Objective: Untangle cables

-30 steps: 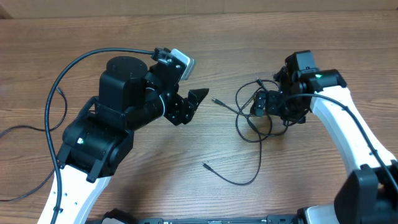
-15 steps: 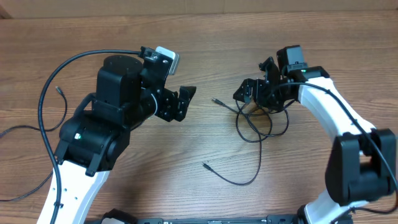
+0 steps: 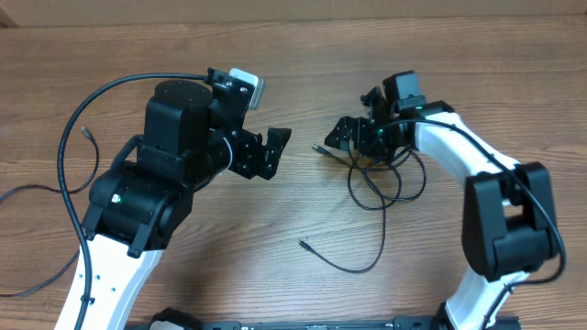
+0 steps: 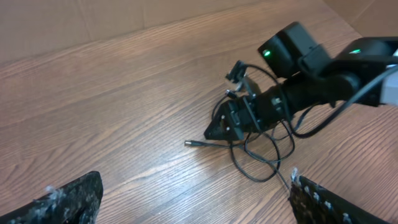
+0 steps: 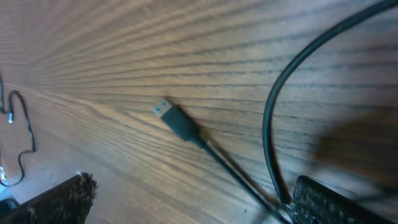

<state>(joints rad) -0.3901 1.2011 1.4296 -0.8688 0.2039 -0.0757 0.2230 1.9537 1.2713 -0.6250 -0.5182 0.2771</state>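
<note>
The cables [image 3: 383, 181] lie as a loose tangle of thin black cords on the wooden table, right of centre. One plug end [image 3: 317, 147] sticks out to the left, and another cord trails down to a tip [image 3: 302, 243]. My right gripper [image 3: 354, 117] is open, low over the tangle's left edge. In the right wrist view the plug [image 5: 176, 121] lies ahead between the fingers, and a cord loop [image 5: 272, 127] runs up against the right finger [image 5: 336, 202]. My left gripper [image 3: 272, 151] is open and empty, well left of the tangle [image 4: 261, 155].
A separate thin cord [image 3: 87, 136] lies at the far left of the table. The left arm's thick wire [image 3: 119, 87] arcs above it. The left arm's bulky black body [image 3: 174, 156] fills the left middle.
The right gripper has swung left, from over the tangle to its left edge near the plug end. The left gripper has opened wider and shifted slightly left.
</note>
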